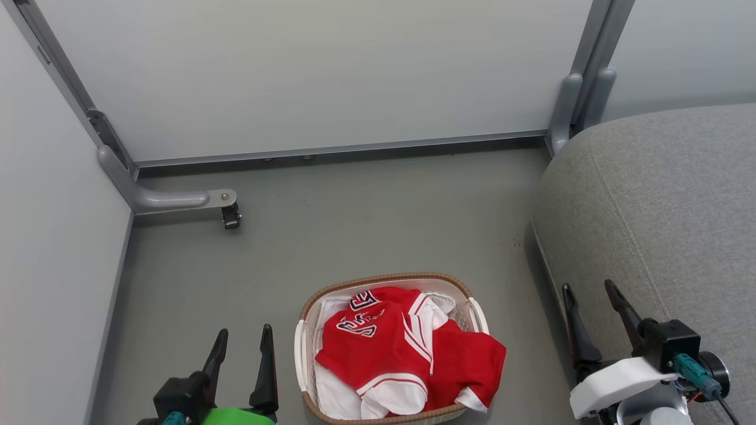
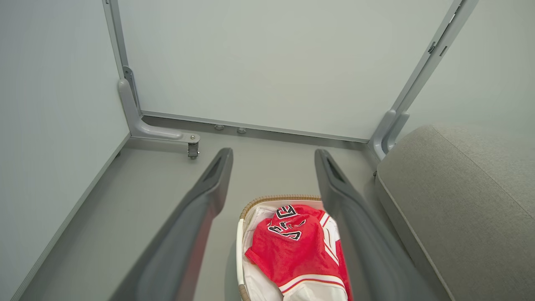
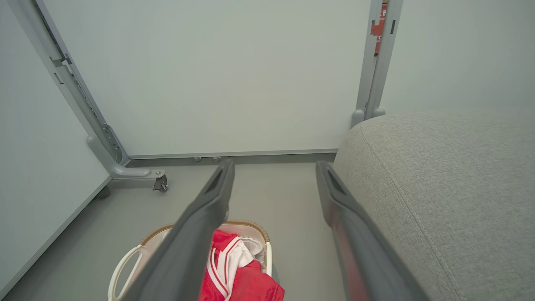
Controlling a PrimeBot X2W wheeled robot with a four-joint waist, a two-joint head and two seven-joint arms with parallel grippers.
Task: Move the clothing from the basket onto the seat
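Note:
On the floor sits the white basket (image 1: 307,319) with a brown woven rim. In it lie a red jersey (image 1: 372,348) with black-white lettering and a plainer red garment (image 1: 472,360) that hangs over the right rim. The grey seat (image 1: 667,195) stands at the right. My left gripper (image 1: 243,340) is open, to the left of the basket. At the seat's front corner, right of the basket, my right gripper (image 1: 590,290) is open too. The left wrist view has the jersey (image 2: 292,246) between my fingers (image 2: 217,175). The right wrist view shows the basket (image 3: 125,263) and the seat (image 3: 451,184).
Pale partition walls (image 1: 331,71) close off the back and left. A grey metal foot with a small caster (image 1: 230,215) juts onto the floor at the back left. Another frame post (image 1: 576,100) stands by the seat's far corner. Grey floor (image 1: 366,218) lies beyond the basket.

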